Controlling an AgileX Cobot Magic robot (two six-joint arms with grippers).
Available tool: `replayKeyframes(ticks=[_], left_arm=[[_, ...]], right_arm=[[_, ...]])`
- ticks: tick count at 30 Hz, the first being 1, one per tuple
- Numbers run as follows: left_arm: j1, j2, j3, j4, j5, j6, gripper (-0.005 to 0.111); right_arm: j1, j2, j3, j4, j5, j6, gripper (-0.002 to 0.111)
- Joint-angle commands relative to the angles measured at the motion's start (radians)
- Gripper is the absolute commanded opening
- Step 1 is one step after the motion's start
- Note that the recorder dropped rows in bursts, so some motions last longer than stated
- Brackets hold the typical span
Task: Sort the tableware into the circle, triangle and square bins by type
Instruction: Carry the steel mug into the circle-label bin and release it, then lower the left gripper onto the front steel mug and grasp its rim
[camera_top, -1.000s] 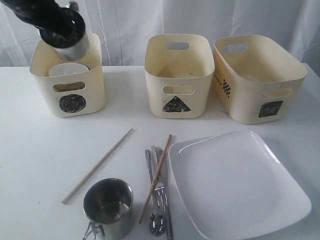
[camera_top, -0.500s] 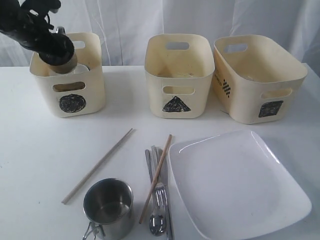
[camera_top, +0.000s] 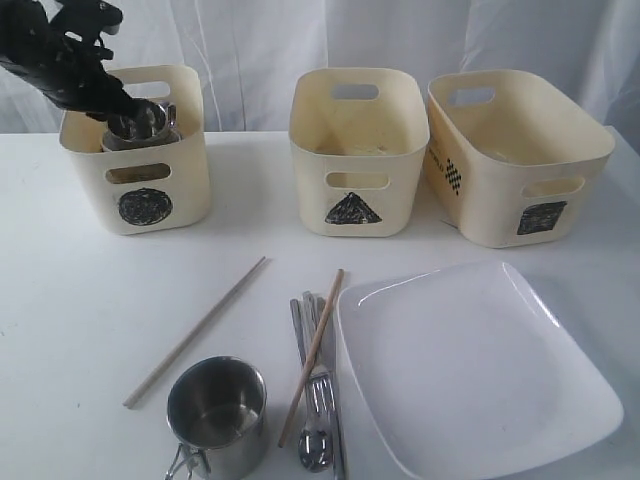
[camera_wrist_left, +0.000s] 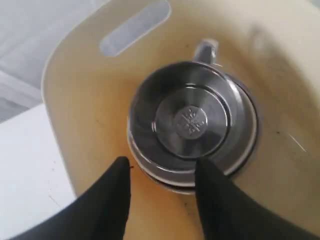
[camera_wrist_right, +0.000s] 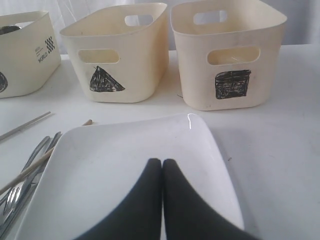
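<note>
Steel gleams inside the circle bin (camera_top: 160, 175): one handled cup (camera_wrist_left: 192, 120) sits upright, nested in a white bowl (camera_wrist_left: 242, 150) with its rim showing beneath. The left gripper (camera_wrist_left: 161, 167) hangs directly above it at the bin's near wall. Its two black fingers are spread wide and clasp nothing, with the stack's rim showing between them. The cup looks to be resting free.

The other steel cup (camera_top: 217, 410) stands by the table's front edge, mouth up, with its wire handle folded toward the front. It lies well forward of the left gripper and a little toward the middle. That is plainly the left arm's half of the table, so I'd expect that arm to fetch it.

One chopstick (camera_top: 195, 332) lies alone on a slant, front-left to back-right. The other chopstick (camera_top: 312, 355) runs nearly front to back across the fork, spoon and knife (camera_top: 320, 410), which are bunched just beside the plate's left edge.

The right gripper (camera_wrist_right: 161, 167) has its fingers pressed tight together, empty. It hangs well above the white square plate (camera_wrist_right: 125, 160), not touching it. Beyond the plate stand the triangle bin (camera_top: 350, 140) and the wider square bin (camera_top: 520, 170). The right arm is clearly the nearer one for that plate.
</note>
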Motion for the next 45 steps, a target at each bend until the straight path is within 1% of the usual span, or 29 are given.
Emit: replayKeyframes(ticks=[1,4,8,12,15,17,19,23,26,31,34,37,39,45], left_arm=[[0.001,-0.128,0.045,-0.223,0.164,0.177,0.047],[-0.001,-0.240,0.117,-0.318,0.214,0.249,0.045],[-0.046,-0.391,0.242,-0.349,0.269,0.278,0.045],[-0.136,-0.531,0.414,-0.352,0.308,0.257,0.045],[-0.233,-0.601,0.552,-0.354,0.316,0.199,0.045],[-0.297,-0.623,0.622,-0.354,0.314,0.192,0.045],[-0.342,-0.623,0.669,-0.354,0.318,0.159,0.045],[-0.406,-0.617,0.758,-0.354,0.259,0.144,0.045],[-0.418,-0.617,0.802,-0.349,0.215,0.139,0.045],[-0.418,-0.617,0.821,-0.355,0.225,0.133,0.045],[-0.418,-0.617,0.821,-0.394,0.230,0.135,0.045],[-0.419,-0.617,0.821,-0.449,0.244,0.179,0.045],[-0.428,-0.617,0.821,-0.469,0.248,0.206,0.045],[-0.471,-0.589,0.822,-0.465,0.242,0.206,0.045]], right_arm=[[0.002,-0.005,0.007,0.002,-0.014,0.002,0.000],[0.002,-0.005,0.007,0.002,-0.014,0.002,0.000],[0.002,-0.005,0.007,0.002,-0.014,0.002,0.000],[0.002,-0.005,0.007,0.002,-0.014,0.002,0.000],[0.002,-0.005,0.007,0.002,-0.014,0.002,0.000],[0.002,-0.005,0.007,0.002,-0.014,0.002,0.000],[0.002,-0.005,0.007,0.002,-0.014,0.002,0.000],[0.002,-0.005,0.007,0.002,-0.014,0.002,0.000],[0.002,-0.005,0.007,0.002,-0.014,0.002,0.000],[0.002,-0.005,0.007,0.002,-0.014,0.002,0.000],[0.002,-0.005,0.007,0.002,-0.014,0.002,0.000],[0.002,-0.005,0.007,0.002,-0.014,0.002,0.000],[0.002,-0.005,0.007,0.002,-0.014,0.002,0.000],[0.002,-0.005,0.007,0.002,-0.014,0.002,0.000]])
